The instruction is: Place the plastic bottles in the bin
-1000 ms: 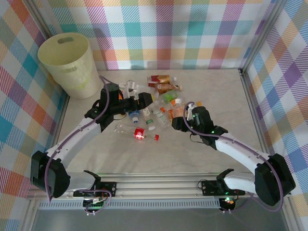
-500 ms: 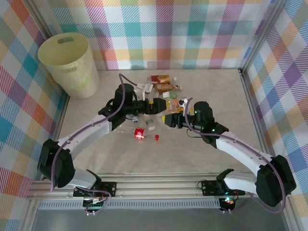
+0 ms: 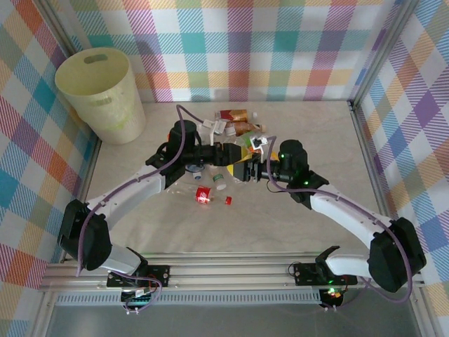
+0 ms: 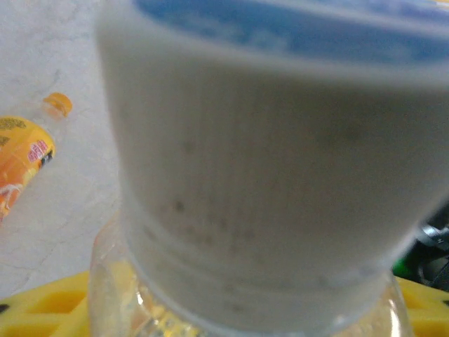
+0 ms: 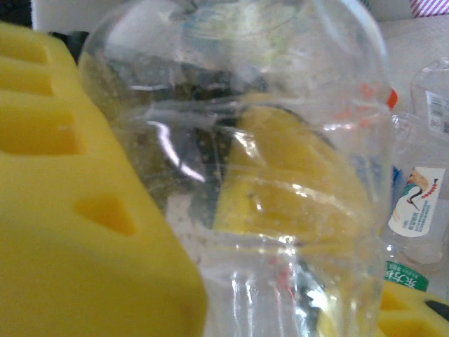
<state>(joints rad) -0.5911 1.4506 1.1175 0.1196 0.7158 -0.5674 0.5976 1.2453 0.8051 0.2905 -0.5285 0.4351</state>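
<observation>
Low in the top view, a red-label bottle [image 3: 203,194] with a red cap [image 3: 227,201] lies on the table [image 3: 280,225]. Just above it, at frame centre, the right gripper [image 3: 244,172] and left gripper [image 3: 231,153] meet. In the right wrist view a clear bottle [image 5: 280,140] is clamped between the yellow pads [image 5: 70,210]. In the left wrist view a blurred white cap [image 4: 266,175] is seen close up above yellow pads, with an orange bottle [image 4: 17,158] at left; that gripper is partly open. Further up lies the bottle pile [image 3: 235,128]. The bin [image 3: 112,105] stands at upper left, well apart from the bottles.
</observation>
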